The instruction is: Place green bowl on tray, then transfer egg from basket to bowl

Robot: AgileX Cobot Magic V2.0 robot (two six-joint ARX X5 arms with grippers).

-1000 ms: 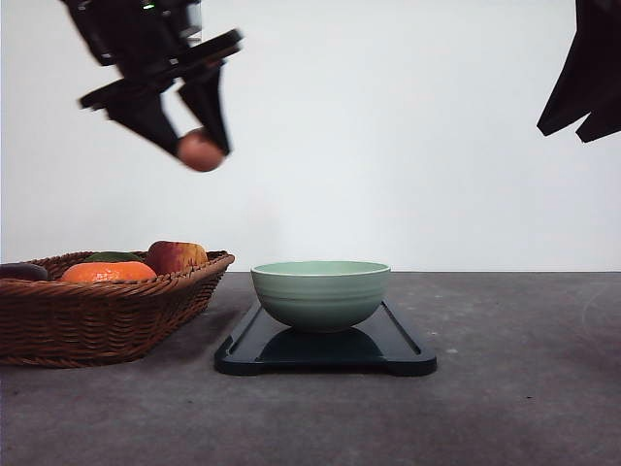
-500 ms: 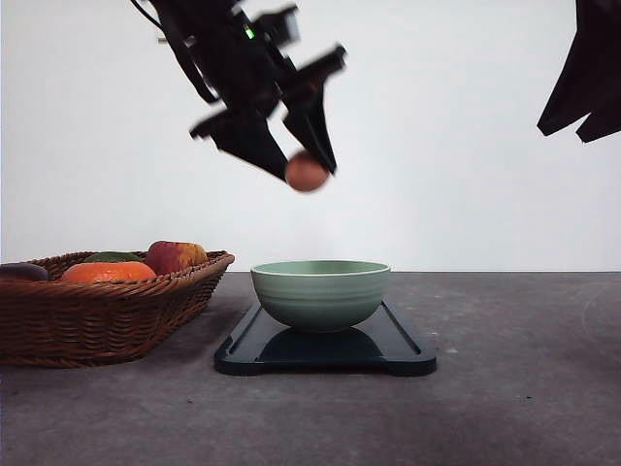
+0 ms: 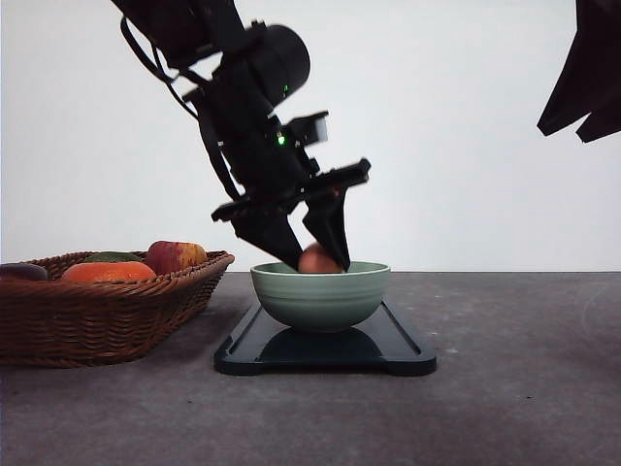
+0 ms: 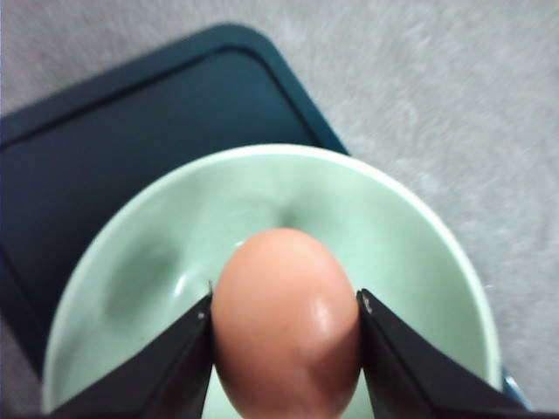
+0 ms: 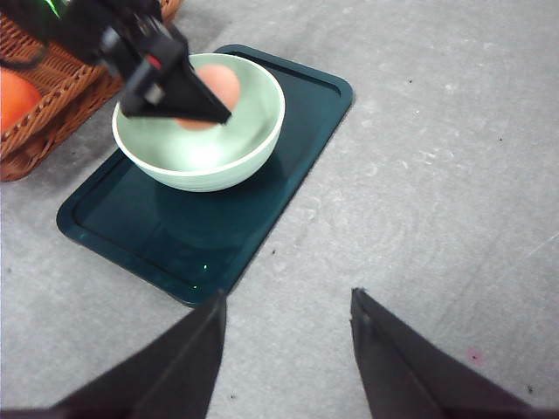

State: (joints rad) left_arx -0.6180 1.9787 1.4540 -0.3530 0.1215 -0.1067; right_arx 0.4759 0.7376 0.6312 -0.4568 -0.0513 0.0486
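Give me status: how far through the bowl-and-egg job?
Done: green bowl sits on the tray. In hand: left gripper holds the egg at the bowl's rim, over its hollow. Left: lower and release. Right gripper is open, off to the side.

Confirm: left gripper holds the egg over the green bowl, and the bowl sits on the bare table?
Not quite. The left gripper does hold the egg over the green bowl, but the bowl sits on the black tray, as the front view shows.
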